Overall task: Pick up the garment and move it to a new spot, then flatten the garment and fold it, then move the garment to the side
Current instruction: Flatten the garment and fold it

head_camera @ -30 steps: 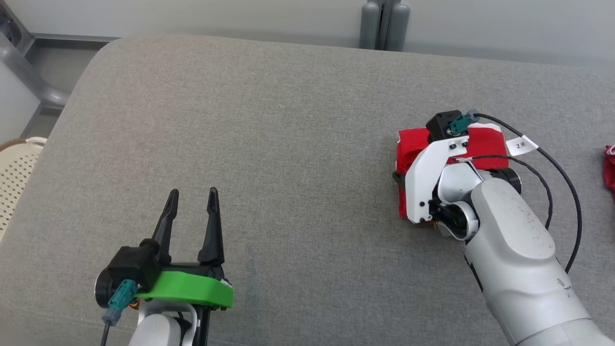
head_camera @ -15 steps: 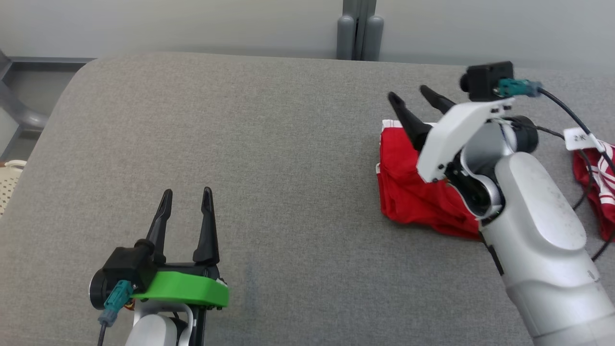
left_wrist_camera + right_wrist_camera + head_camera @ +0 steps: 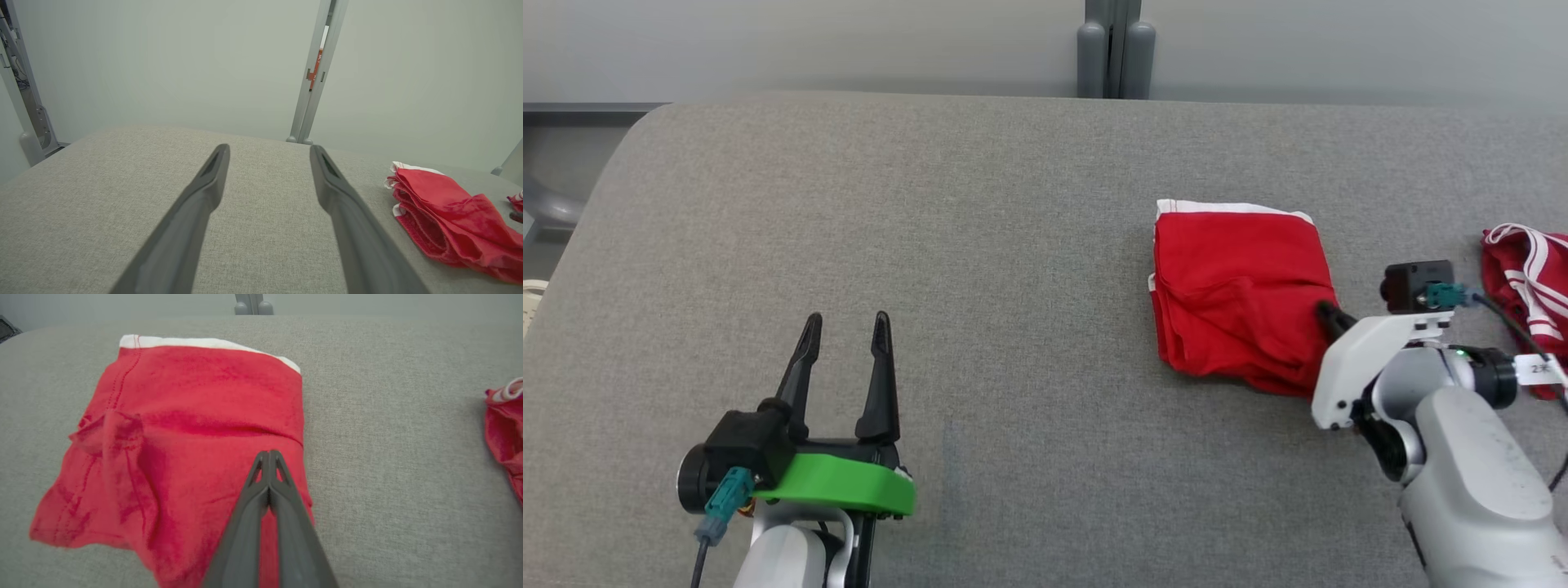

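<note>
- Grey upholstered surface (image 3: 1013,245) spreads beneath both arms, with a pale wall behind it.
- The right gripper (image 3: 269,454) has its two dark fingers pressed tip to tip, with no cloth seen between them. The tips lie over the near right part of the garment (image 3: 1233,286); whether they touch it cannot be told.
- The left gripper (image 3: 847,320) has its fingers spread and grasps nothing, over bare upholstery well apart from the garment.
- The garment lies folded into a compact red block, white band at its far edge, on the robot's right.
- Another red-and-white cloth (image 3: 1527,269) lies near, further right.
- Folding looks done, so the move to the side seems to be in hand.
- The next move likely calls for parted right fingers pinching all layers at an edge, so the fold holds.
</note>
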Controlling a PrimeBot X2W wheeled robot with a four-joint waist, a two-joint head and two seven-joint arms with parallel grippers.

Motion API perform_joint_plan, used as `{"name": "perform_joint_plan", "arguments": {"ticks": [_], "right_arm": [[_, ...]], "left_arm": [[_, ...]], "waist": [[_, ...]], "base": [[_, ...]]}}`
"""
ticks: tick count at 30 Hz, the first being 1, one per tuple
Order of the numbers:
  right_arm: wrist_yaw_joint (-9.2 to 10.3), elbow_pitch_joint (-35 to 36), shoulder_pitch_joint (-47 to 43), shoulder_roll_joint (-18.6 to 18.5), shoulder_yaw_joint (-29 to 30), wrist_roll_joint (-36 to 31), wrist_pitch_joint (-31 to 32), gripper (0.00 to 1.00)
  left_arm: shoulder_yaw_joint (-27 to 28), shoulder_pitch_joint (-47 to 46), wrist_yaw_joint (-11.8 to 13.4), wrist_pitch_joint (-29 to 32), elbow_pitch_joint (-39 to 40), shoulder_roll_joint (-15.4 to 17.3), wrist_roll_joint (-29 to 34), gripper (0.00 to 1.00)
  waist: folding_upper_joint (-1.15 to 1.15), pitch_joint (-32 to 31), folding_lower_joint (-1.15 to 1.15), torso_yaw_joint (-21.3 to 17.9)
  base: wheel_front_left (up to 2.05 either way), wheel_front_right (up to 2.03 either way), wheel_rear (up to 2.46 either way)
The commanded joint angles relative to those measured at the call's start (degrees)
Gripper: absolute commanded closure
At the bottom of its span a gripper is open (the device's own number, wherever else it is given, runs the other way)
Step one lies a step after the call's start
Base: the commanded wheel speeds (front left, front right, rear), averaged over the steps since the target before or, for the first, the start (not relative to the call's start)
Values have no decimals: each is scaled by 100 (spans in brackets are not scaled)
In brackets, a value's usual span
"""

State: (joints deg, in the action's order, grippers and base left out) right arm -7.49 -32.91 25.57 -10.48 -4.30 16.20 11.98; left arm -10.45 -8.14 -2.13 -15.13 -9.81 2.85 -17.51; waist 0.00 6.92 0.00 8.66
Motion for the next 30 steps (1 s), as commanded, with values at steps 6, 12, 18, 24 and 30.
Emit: {"name": "perform_joint_plan", "arguments": {"ticks": [6, 12, 18, 24, 30], "right_arm": [[2, -97, 125, 399, -861, 367, 287, 100], [2, 420, -230, 593, -2031, 959, 492, 100], [2, 1463, -616, 676, -2256, 1541, -304, 0], [2, 2237, -984, 590, -1708, 1237, -1252, 0], [1, 2367, -1299, 477, -937, 966, -1589, 0]], "left_arm": [[47, -219, -56, 2, -99, 9, 120, 0], [83, -110, -77, 2, -174, 10, 166, 0], [215, 67, 9, 1, -203, 13, 97, 0], [429, 283, 96, 2, -264, 12, 103, 0], [656, 416, 168, 1, -382, 12, 73, 0]], "waist": [[0, 27, 0, 31], [0, -129, 0, -79], [0, -368, 0, -317], [0, -634, 0, -660], [0, -796, 0, -920]], "base": [[0, 0, 0], [0, 0, 0], [0, 0, 0], [0, 0, 0], [0, 0, 0]]}}
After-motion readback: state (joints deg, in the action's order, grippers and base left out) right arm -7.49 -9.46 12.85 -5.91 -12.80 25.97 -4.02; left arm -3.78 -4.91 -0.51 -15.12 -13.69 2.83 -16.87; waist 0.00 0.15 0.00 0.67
